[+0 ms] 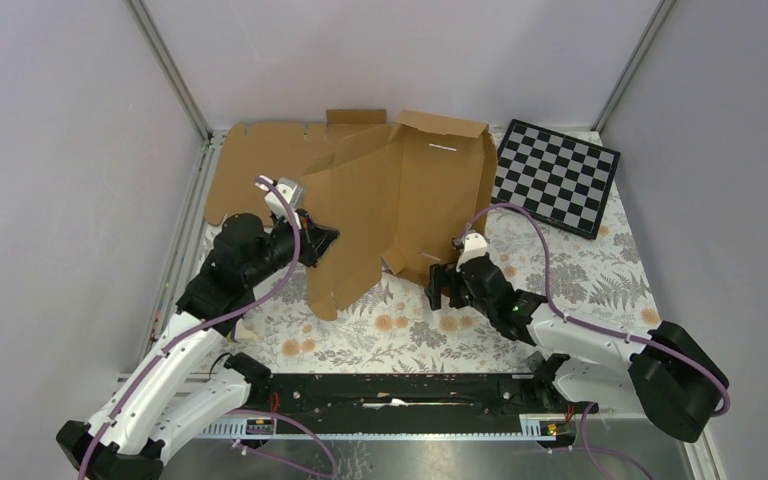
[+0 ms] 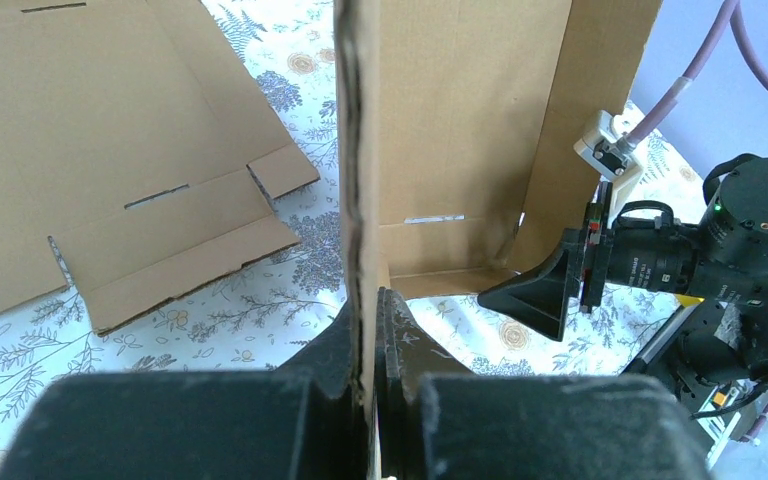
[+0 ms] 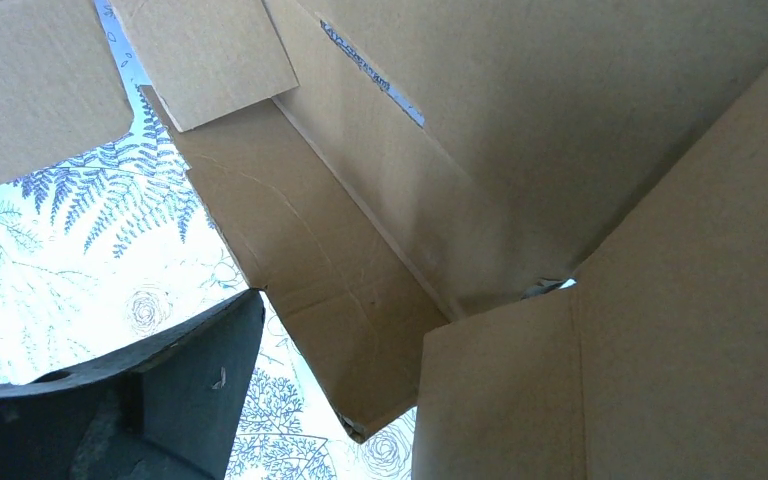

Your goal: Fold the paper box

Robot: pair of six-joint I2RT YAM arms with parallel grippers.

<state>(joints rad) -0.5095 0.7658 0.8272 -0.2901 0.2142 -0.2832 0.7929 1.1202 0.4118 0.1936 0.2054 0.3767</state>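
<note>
On the table (image 1: 580, 275), the right fingers (image 1: 440, 288) stand spread wide at the near edge of the half-raised paper box (image 1: 430, 190). The left fingers (image 2: 405, 345) pinch its upright left panel. Farther back lie a flat cardboard sheet (image 1: 260, 165) on the left and a checkerboard (image 1: 557, 177) on the right.

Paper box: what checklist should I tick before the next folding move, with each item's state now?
1. Grip: left gripper shut on an upright panel of the paper box: ok.
2. Free hand: right gripper open at the box's near edge: ok.
3. Right gripper touching cardboard: cannot tell.
4. The spare cardboard sheet flat, free of both grippers: ok.
5. The checkerboard apart from the box: cannot tell.
6. Box folded shut: not ok, panels stand splayed.
</note>
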